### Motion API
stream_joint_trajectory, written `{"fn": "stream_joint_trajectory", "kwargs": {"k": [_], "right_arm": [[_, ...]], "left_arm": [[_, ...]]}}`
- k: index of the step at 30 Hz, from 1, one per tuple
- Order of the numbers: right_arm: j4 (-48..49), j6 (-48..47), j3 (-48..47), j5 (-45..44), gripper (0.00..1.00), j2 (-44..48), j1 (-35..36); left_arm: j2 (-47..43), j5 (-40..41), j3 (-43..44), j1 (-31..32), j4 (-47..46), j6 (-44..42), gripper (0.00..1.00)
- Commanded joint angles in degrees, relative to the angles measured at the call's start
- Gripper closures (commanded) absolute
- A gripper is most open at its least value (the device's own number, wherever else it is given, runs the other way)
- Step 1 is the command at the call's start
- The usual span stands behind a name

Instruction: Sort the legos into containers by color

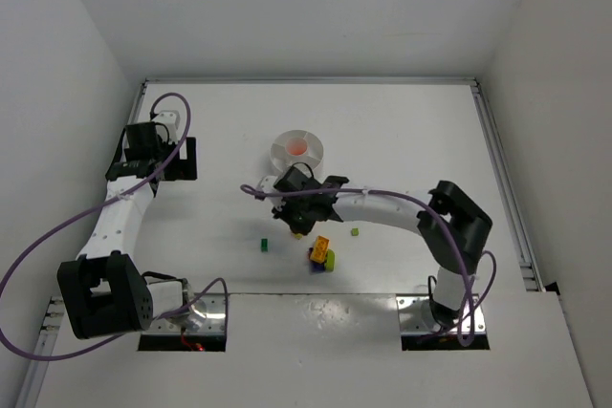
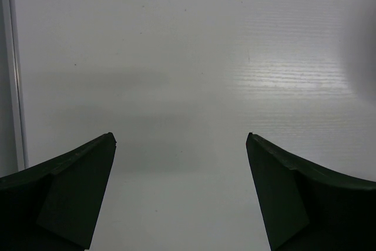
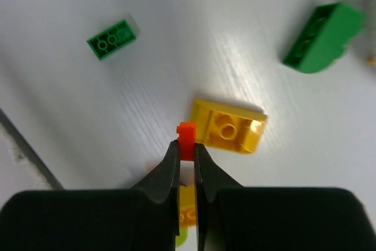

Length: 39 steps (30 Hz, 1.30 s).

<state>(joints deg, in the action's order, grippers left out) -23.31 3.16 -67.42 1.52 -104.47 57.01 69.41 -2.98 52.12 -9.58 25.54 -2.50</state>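
Pinching a red-orange piece (image 3: 187,133) between its fingertips, the right gripper (image 3: 187,145) points down at the surface (image 3: 147,92). The fingers are pressed against both sides of the piece, and its top end stands out above them.

In the right wrist view:
- A yellow brick (image 3: 228,126) lies flat, hollow underside up, just beyond the held piece.
- A small green brick (image 3: 111,40) lies hollow underside up, well apart to the upper left.
- A larger green brick (image 3: 322,36) lies at the upper right, tilted and blurred.

In the top view:
- The dish (image 1: 277,148) stands on the surface just beyond the right gripper, not touching it. Its centre well holds red-orange material.
- A green bit (image 1: 264,245) lies to the left of the gripper. It may be one of the two green bricks above, but which one cannot be told.
- A lime bit (image 1: 354,231) lies to the right of the gripper, under the forearm line.
- A cluster (image 1: 321,254) of yellow-orange, purple and lime pieces, touching one another, lies nearer the arm bases.

The left gripper (image 2: 181,160) has its fingers (image 2: 70,195) spread wide, with only bare surface between them. It sits at the left side of the surface, well apart from the dish and all the bricks.
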Motion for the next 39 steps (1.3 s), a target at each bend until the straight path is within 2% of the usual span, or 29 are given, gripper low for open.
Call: {"fn": "stream_joint_trajectory", "kwargs": {"k": [1, 4, 15, 20, 25, 27, 30, 34, 36, 39], "right_arm": [[-1.91, -1.14, -5.17, 0.50, 1.00, 6.12, -2.16], [-3.31, -1.14, -10.08, -0.99, 1.00, 6.64, -4.80], [-11.05, -0.79, -33.19, -0.29, 1.00, -7.15, -16.75], [-13.24, -0.26, -39.88, 0.33, 1.00, -12.85, -19.39], [-13.78, 0.36, -41.65, 1.64, 1.00, -15.94, -20.45], [-13.78, 0.36, -42.18, 1.65, 0.98, -16.47, -20.45], [-14.30, 0.36, -42.80, 0.94, 0.89, -18.05, -20.98], [-14.83, 0.88, -44.38, 0.94, 0.75, -19.11, -20.98], [-14.83, 0.88, -44.38, 0.94, 0.64, -19.11, -20.98], [-14.83, 0.88, -44.38, 0.94, 0.59, -18.58, -20.98]], "left_arm": [[-0.59, -0.80, 0.26, -0.52, -1.63, 0.31, 0.00], [-0.07, -1.41, 0.79, -0.52, -1.63, 0.31, 0.00], [0.46, -1.41, 2.37, -0.52, -1.63, 0.31, 0.00], [0.99, -1.94, 2.37, -0.52, -1.63, 0.31, 0.00], [2.04, -1.94, 2.90, -0.52, -2.16, 0.31, 0.00], [2.05, -1.94, 2.90, -0.52, -2.16, 0.92, 0.00], [2.66, -2.47, 2.90, -0.52, -2.16, 0.92, 0.00], [3.19, -2.47, 2.90, -0.52, -2.16, 0.92, 0.00], [3.19, -3.08, 2.90, -0.52, -2.68, 0.92, 0.00], [3.72, -3.08, 2.90, -0.52, -2.69, 1.45, 0.00]]}}
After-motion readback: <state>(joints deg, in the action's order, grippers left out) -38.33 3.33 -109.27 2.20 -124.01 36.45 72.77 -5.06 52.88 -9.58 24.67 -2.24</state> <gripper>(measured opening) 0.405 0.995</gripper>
